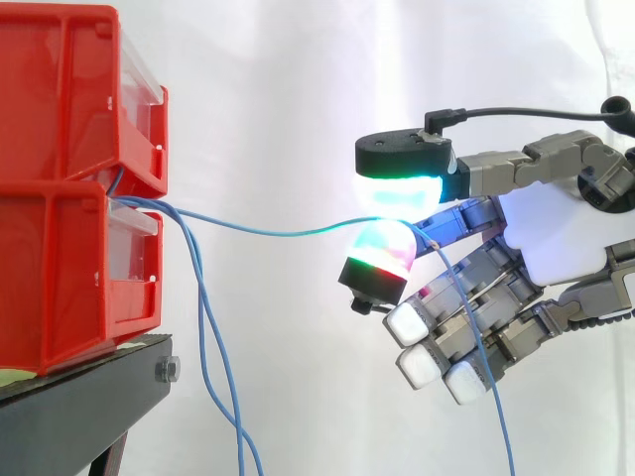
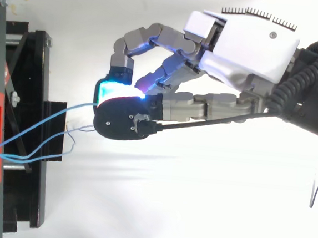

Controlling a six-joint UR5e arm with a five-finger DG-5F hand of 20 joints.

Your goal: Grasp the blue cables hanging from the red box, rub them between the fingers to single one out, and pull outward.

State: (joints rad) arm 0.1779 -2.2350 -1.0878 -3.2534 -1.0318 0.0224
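Side view: the hand [image 1: 556, 233] sits at 3 o'clock of two stacked red boxes [image 1: 60, 278] on one black stand [image 1: 79, 407]. Its glowing fingers [image 1: 397, 188] pinch one blue cable [image 1: 278, 233], stretched across from the boxes. Two other strands [image 1: 200, 317] drop toward 6 o'clock. Singling out looks done. The next move, I judge, is a steady pull toward 3 o'clock with a firm pinch.
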